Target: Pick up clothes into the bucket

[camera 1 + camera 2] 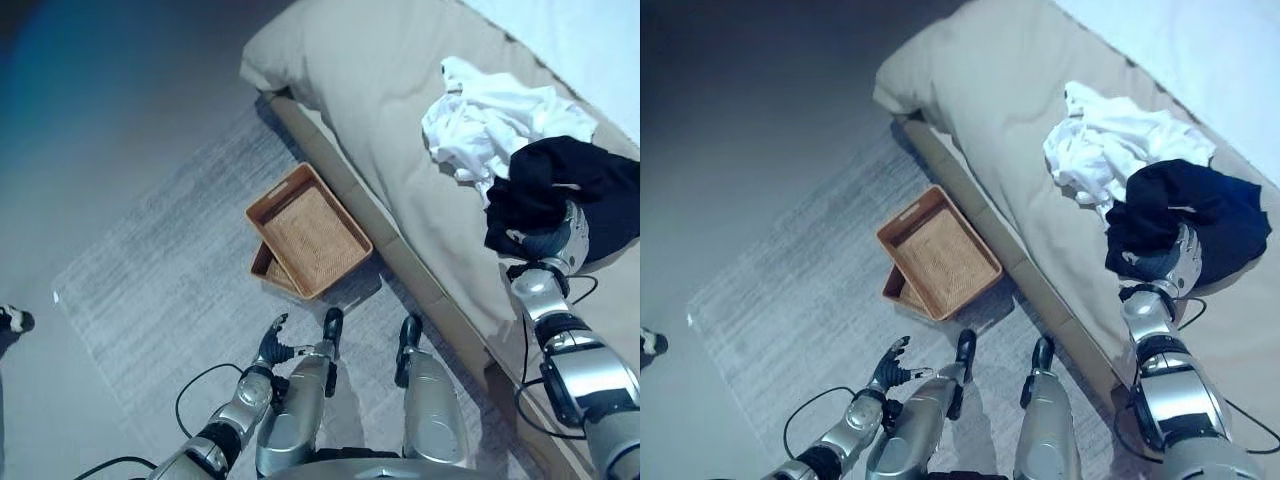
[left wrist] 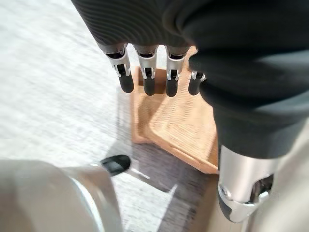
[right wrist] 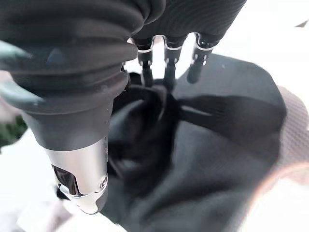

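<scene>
Fingers (image 2: 147, 84) of the left hand (image 1: 272, 345) are straight and a little spread, holding nothing; this hand hangs low above the grey rug (image 1: 170, 290), near the rug's front part and well apart from the bed. In the left wrist view the dark fingertips point toward the basket. The wicker basket (image 1: 312, 231) is light brown, rectangular and open at the top. It stands on the rug, just beside the long side edge of the bed (image 1: 390, 130), and it rests tilted on a second, similar basket (image 1: 272, 272) which shows from under its near corner. Nothing lies inside the upper basket.

On the bed, which has a beige cover, two pieces of clothing lie close to the far edge, toward the right. The white garment (image 1: 480, 120) is crumpled in a heap. Just to the right of it and touching it is the black garment (image 1: 560, 185), also crumpled. The right hand (image 1: 560, 238) is on the near edge of the black garment. In the right wrist view its fingers (image 3: 166, 67) go down into the dark folds of the cloth, but the fingers are open and only lie in it. Both garments are on the bed, not in the basket
</scene>
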You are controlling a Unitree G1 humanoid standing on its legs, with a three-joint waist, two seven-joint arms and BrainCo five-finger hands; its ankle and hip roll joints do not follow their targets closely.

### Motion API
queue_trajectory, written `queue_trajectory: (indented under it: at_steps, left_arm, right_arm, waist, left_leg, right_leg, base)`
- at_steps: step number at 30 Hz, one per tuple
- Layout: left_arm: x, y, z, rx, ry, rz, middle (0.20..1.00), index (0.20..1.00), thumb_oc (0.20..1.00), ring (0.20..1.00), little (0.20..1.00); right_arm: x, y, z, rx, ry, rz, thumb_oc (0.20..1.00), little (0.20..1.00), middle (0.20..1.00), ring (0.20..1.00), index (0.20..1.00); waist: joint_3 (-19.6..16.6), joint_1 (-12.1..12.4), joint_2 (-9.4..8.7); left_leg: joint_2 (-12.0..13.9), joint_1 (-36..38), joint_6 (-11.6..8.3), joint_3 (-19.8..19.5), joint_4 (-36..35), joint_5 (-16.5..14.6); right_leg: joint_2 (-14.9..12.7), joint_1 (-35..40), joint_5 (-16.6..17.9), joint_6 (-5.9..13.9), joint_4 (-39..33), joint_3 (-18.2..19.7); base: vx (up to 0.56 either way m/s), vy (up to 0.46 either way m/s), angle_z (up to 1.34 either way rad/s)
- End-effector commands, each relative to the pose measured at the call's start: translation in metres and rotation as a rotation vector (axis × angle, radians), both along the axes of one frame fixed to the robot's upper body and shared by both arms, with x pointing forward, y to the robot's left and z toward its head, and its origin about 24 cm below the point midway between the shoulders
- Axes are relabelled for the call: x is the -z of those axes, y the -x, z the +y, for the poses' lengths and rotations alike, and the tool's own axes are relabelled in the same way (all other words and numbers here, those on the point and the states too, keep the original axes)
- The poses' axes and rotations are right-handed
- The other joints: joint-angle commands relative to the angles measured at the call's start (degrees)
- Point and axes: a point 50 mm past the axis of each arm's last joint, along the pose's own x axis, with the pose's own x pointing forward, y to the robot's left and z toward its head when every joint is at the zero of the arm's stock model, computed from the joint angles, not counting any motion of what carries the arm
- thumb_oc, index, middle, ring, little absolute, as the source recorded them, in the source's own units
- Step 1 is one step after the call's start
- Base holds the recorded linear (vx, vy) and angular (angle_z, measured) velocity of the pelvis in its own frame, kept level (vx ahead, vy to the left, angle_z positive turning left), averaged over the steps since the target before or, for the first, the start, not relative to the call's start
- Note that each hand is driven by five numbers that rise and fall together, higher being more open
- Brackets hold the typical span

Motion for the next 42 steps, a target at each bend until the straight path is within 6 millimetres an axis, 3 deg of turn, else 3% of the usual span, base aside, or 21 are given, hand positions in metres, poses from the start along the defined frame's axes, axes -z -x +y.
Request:
queue_trajectory:
  at_steps: [1, 11, 12, 13, 25, 28, 29, 32, 33, 37, 42]
  left_arm:
    - [-0.002, 0.001, -0.009, -0.020, 0.053, -0.019, 1.000, 1.000, 1.000, 1.000, 1.000]
    - [-0.014, -0.012, -0.032, 0.018, 0.124, -0.052, 1.000, 1.000, 1.000, 1.000, 1.000]
    - [-0.016, -0.014, -0.034, 0.028, 0.135, -0.059, 1.000, 1.000, 1.000, 1.000, 1.000]
    - [-0.019, -0.015, -0.037, 0.035, 0.146, -0.068, 1.000, 1.000, 1.000, 1.000, 1.000]
    - [-0.032, -0.027, -0.044, 0.062, 0.172, -0.128, 1.000, 1.000, 1.000, 1.000, 1.000]
    - [-0.037, -0.029, -0.037, 0.047, 0.179, -0.159, 1.000, 1.000, 1.000, 1.000, 1.000]
    - [-0.036, -0.029, -0.029, 0.026, 0.173, -0.161, 1.000, 1.000, 1.000, 1.000, 1.000]
    - [-0.036, -0.028, -0.024, 0.015, 0.164, -0.163, 1.000, 1.000, 1.000, 1.000, 1.000]
    - [-0.035, -0.027, -0.017, -0.001, 0.155, -0.167, 1.000, 1.000, 1.000, 1.000, 1.000]
    - [-0.041, -0.027, -0.007, -0.027, 0.166, -0.204, 1.000, 1.000, 1.000, 1.000, 1.000]
    - [-0.068, -0.036, 0.008, -0.014, 0.180, -0.329, 1.000, 1.000, 1.000, 1.000, 1.000]
  right_arm:
    - [-0.018, 0.009, -0.029, 0.087, 0.091, 0.044, 1.000, 1.000, 1.000, 1.000, 1.000]
    - [-0.042, 0.019, -0.062, 0.197, 0.065, 0.116, 1.000, 1.000, 1.000, 1.000, 1.000]
    - [-0.045, 0.019, -0.064, 0.199, 0.055, 0.112, 0.511, 0.511, 0.511, 0.511, 0.511]
    - [-0.049, 0.019, -0.067, 0.204, 0.035, 0.096, 0.200, 0.200, 0.200, 0.200, 0.200]
    - [-0.096, -0.006, -0.052, 0.099, -0.018, -0.209, 0.200, 0.200, 0.200, 0.200, 0.200]
    - [-0.130, -0.015, -0.042, 0.037, 0.013, -0.370, 0.200, 0.200, 0.200, 0.200, 0.200]
    - [-0.153, -0.019, -0.035, -0.011, 0.036, -0.468, 0.200, 0.200, 0.200, 0.200, 0.200]
    - [-0.168, -0.018, -0.030, -0.030, 0.050, -0.547, 0.200, 0.200, 0.200, 0.200, 0.200]
    - [-0.188, -0.018, -0.020, -0.085, 0.089, -0.642, 0.200, 0.200, 0.200, 0.200, 0.200]
    - [-0.208, -0.013, -0.001, -0.175, 0.138, -0.764, 0.200, 0.200, 0.200, 0.200, 0.200]
    - [-0.225, -0.007, 0.024, -0.318, 0.149, -0.875, 0.200, 0.200, 0.200, 0.200, 0.200]
  waist:
    - [0.18, -0.58, -0.83]
    - [0.96, -1.20, 1.35]
    - [0.96, -1.24, 1.53]
    - [0.96, -1.28, 1.75]
    - [0.96, -2.61, 0.95]
    - [0.96, -3.42, -0.39]
    - [0.96, -3.81, -1.25]
    - [0.62, -3.99, -1.98]
    - [-0.46, -4.26, -3.08]
    - [-2.43, -4.71, -4.66]
    - [-5.87, -4.38, -7.62]
  left_leg:
    - [-0.90, -2.02, 1.02, -1.37, 6.19, -3.10]
    - [-1.46, -8.51, 0.15, -2.19, 4.56, -0.12]
    - [-1.51, -8.84, 0.11, -2.23, 4.27, 0.16]
    - [-1.54, -8.95, 0.06, -2.26, 3.84, 0.44]
    - [-0.76, -4.88, 0.10, -2.67, -0.61, 1.98]
    - [-0.55, -2.02, -0.06, -2.32, -1.49, 1.95]
    - [-0.41, -0.46, -0.14, -2.02, -1.70, 1.82]
    - [-0.20, 0.85, -0.24, -1.65, -1.99, 1.89]
    - [0.05, 1.97, -0.30, -1.01, -2.06, 1.30]
    - [0.31, 3.35, -0.14, 0.11, -2.23, 0.95]
    - [1.23, 6.33, 0.32, 2.68, -3.42, 0.03]
  right_leg:
    - [-2.26, 1.57, 0.35, 1.80, 3.83, 0.62]
    - [-3.53, -6.85, -0.76, 0.87, 7.39, -0.09]
    - [-3.61, -7.36, -0.79, 0.83, 7.51, -0.23]
    - [-3.75, -7.66, -0.84, 0.79, 7.55, -0.37]
    - [-3.74, -4.34, 0.56, 1.41, 3.70, -0.80]
    - [-3.68, -0.97, 1.70, 1.89, 1.57, -0.85]
    - [-3.52, 0.97, 2.40, 2.21, 0.39, -0.67]
    - [-3.29, 2.98, 3.74, 2.53, -1.56, -0.77]
    - [-3.14, 4.31, 4.07, 2.74, -2.61, -0.41]
    - [-2.43, 6.16, 5.67, 3.14, -5.12, 0.33]
    - [-0.43, 9.17, 7.98, 4.05, -9.90, 2.24]
  base:
    - [-0.05, -0.058, 0.16]
    - [-0.02, -0.033, 0.11]
    - [-0.01, -0.023, 0.11]
    - [0.00, -0.025, 0.10]
    - [0.00, -0.004, 0.02]
    - [-0.02, 0.024, -0.01]
    - [-0.03, 0.037, -0.03]
    - [-0.01, 0.048, -0.04]
    - [0.00, 0.042, -0.10]
    - [0.02, 0.053, -0.13]
    - [0.02, 0.044, -0.27]
